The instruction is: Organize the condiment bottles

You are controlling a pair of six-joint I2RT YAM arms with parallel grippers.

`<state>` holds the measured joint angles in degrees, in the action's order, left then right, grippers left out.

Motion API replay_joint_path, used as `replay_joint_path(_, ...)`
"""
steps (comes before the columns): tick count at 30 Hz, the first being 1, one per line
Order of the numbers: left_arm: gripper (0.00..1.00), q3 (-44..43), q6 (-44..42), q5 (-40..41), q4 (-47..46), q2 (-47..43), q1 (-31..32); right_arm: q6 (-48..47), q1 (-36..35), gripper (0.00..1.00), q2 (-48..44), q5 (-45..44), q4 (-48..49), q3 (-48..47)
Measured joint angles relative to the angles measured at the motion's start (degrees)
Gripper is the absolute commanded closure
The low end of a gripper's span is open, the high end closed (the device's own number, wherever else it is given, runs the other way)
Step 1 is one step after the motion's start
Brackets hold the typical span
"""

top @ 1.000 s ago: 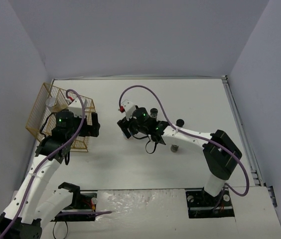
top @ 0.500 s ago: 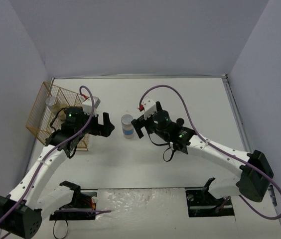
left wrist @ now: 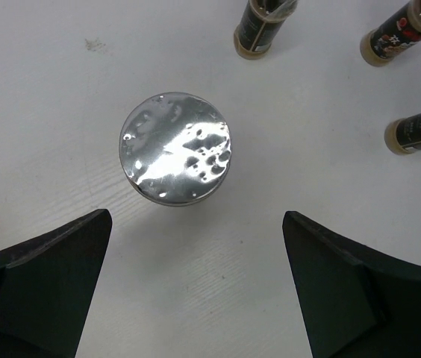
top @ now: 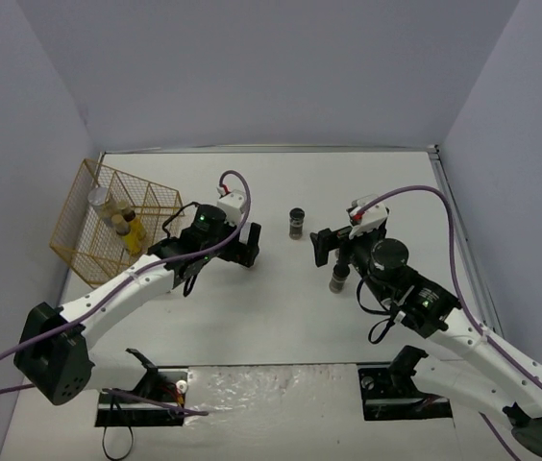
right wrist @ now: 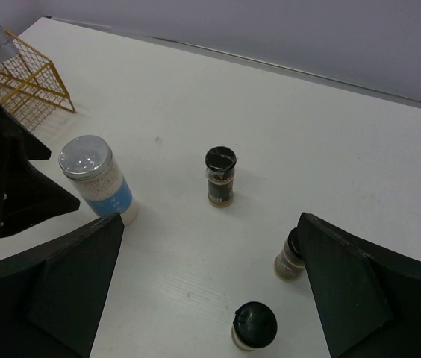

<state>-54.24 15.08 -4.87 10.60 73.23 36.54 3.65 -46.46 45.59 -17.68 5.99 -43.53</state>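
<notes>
Handover of the blue-labelled clear jar is what has just been set up. A second ago the jar was held near the middle of the bench by the right fingers. It has since been stood upright there and let go, and the right arm has been drawn back toward 3 o'clock. The right fingers are now spread wide with nothing between them.

Over the same interval the left arm has been swung away from the gold wire rack at 9 o'clock and brought over the jar, so that the jar is hidden beneath it in the overhead view. In the left wrist view the grey lid is seen from straight above, just ahead of the left fingers, which are spread wide and not touching it.

The jar is thus left free on the bench near its centre, apart from the rack. Three black-lidded dark jars are seen standing toward 3 o'clock of it. One other clear jar and two yellow bottles are already lodged in the rack.

It is judged that the jar has been passed into the left arm's reach for carrying to the rack. A descent and a closing about its body would be needed first.
</notes>
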Motion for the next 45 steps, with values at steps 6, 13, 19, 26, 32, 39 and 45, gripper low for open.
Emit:
replay_joint_path(6, 0.03, 0.0, 0.2, 5.2, -3.8, 5.5, 1.3, 1.3, 0.0, 0.00, -0.4, -0.3, -1.5, 0.7)
replay_joint_path(13, 0.06, 0.0, 0.5, 9.0, -7.2, 7.7, 1.3, 2.2, 0.0, 0.00, -0.5, -0.5, -2.5, 1.8)
replay_joint_path(19, 0.15, 0.0, 1.4, 9.7, -9.9, 8.4, 1.3, 2.3, 0.0, 0.00, -0.5, -0.6, -2.7, 1.9)
replay_joint_path(26, 0.36, -0.1, 3.2, 9.3, -10.1, 9.7, 1.3, 2.3, 0.0, 0.00, -0.5, -0.9, -2.8, 1.9)
replay_joint_path(32, 0.73, -0.1, 4.4, 9.6, -8.6, 9.0, 1.4, 2.3, 0.0, 0.00, -0.5, -1.0, -2.8, 2.1)
replay_joint_path(39, 0.83, -5.8, 5.4, 13.7, 4.7, 4.7, 1.4, 2.3, 0.3, 0.00, -0.5, -1.0, -2.8, 2.6)
replay_joint_path(45, 0.94, -20.7, 7.2, 23.5, 16.8, -2.4, 1.5, 2.3, 0.3, 0.00, -1.0, -1.0, -2.8, 2.6)
